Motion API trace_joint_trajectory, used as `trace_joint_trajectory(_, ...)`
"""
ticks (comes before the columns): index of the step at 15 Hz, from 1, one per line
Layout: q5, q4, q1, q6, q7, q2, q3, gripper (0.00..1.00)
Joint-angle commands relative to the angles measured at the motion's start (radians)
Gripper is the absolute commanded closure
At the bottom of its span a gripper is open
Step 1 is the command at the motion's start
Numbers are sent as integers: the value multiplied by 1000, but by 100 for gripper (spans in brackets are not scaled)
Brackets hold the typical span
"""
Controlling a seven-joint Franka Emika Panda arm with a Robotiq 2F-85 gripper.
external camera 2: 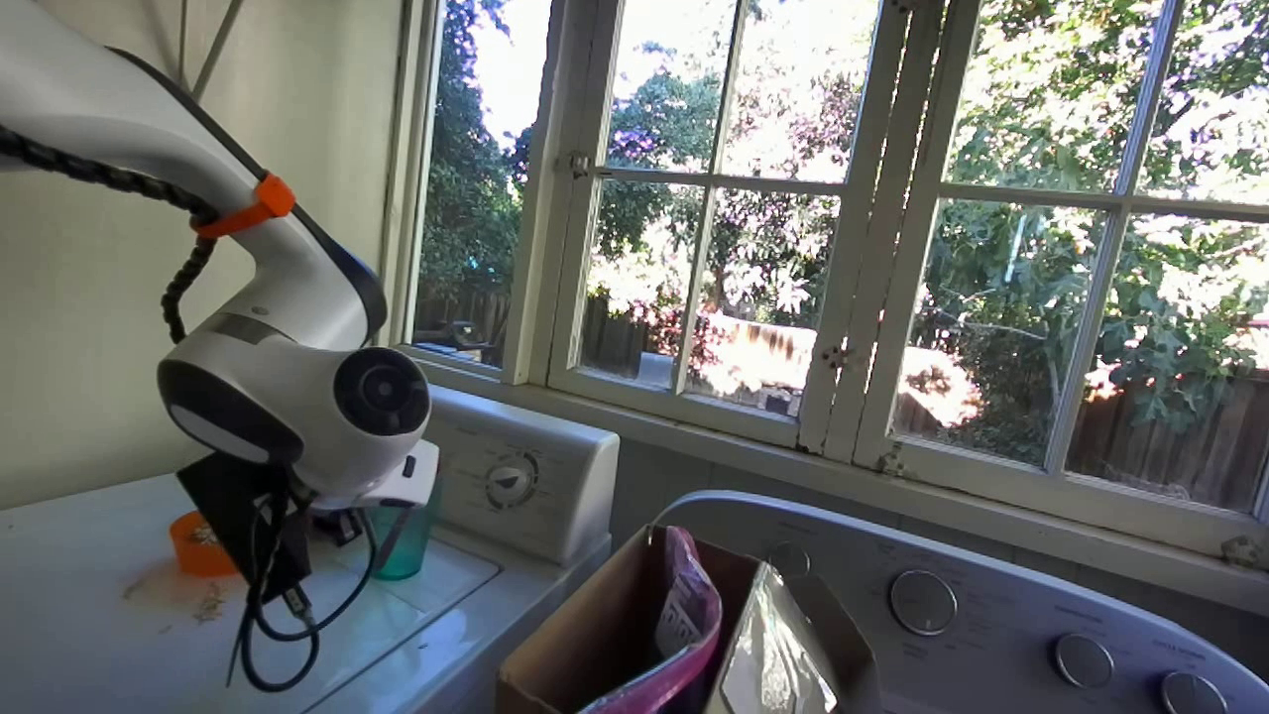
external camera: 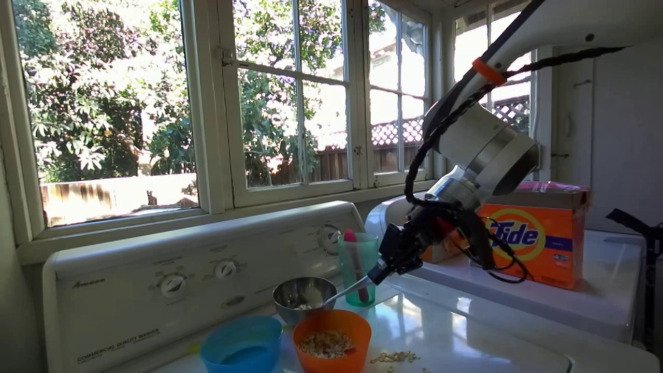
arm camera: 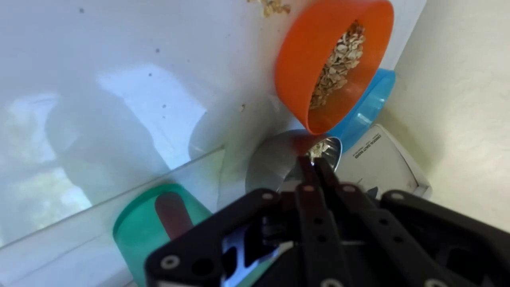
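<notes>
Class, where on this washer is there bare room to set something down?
Mostly bare: the washer lid between the loose oats and the neighbouring machine. Crowded: around the metal bowl, where orange bowl, blue bowl and green cup cluster and the gripper holds a utensil.

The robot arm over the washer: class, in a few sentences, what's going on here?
The robot's gripper is shut on a thin, pale utensil whose lower end seems to dip into the metal bowl, where some oat-like flakes lie. The orange bowl beside it holds more flakes, with the blue bowl next to that. A green cup holding a red stick-like thing stands nearby, and loose flakes lie on the washer.
</notes>
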Motion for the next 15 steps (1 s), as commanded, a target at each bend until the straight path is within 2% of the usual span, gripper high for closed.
trace_joint_trajectory(1, -2, -31, -4, 56, -157, -39, 15, 99)
trace_joint_trajectory(6, 66, -23, 14, 176, -332, -63, 44, 99)
trace_joint_trajectory(8, 97, -18, 29, 265, -397, -66, 59, 99)
trace_joint_trajectory(12, 188, -2, 77, 529, -554, -58, 88, 99)
trace_joint_trajectory(15, 230, -3, 89, 606, -546, -60, 103, 99)
